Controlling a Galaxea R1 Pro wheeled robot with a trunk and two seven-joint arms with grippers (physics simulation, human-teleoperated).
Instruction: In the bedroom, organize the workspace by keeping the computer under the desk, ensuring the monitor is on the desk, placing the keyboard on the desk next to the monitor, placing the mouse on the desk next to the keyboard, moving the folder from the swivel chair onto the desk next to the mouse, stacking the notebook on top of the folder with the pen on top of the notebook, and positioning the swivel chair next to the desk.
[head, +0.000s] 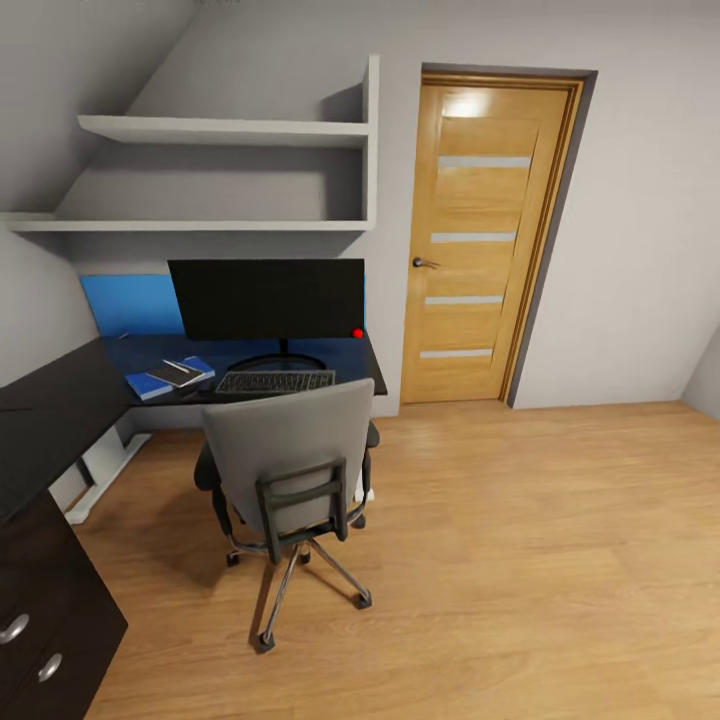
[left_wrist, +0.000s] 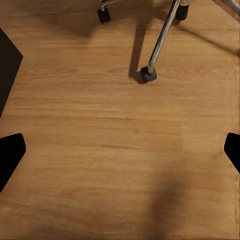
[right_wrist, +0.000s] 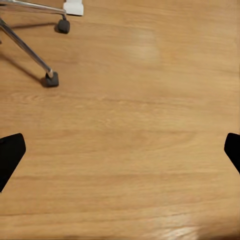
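The wide black monitor (head: 267, 298) stands on the black L-shaped desk (head: 60, 395), with the keyboard (head: 274, 381) in front of it. Left of the keyboard lies the blue folder (head: 145, 386), with the dark notebook (head: 180, 375) and a light pen (head: 177, 366) on top. A small dark mouse (head: 190, 394) seems to sit between folder and keyboard. The grey swivel chair (head: 290, 455) stands at the desk, its back towards me. The computer is hidden. My left gripper (left_wrist: 120, 150) and right gripper (right_wrist: 120, 150) hang open over bare floor near the chair's castors (left_wrist: 148, 74) (right_wrist: 51, 78).
A wooden door (head: 490, 240) stands shut right of the desk. Two grey wall shelves (head: 225, 130) hang above the monitor. The black drawer unit (head: 40, 620) with silver knobs is at my near left. Open plank floor (head: 550, 560) stretches to the right.
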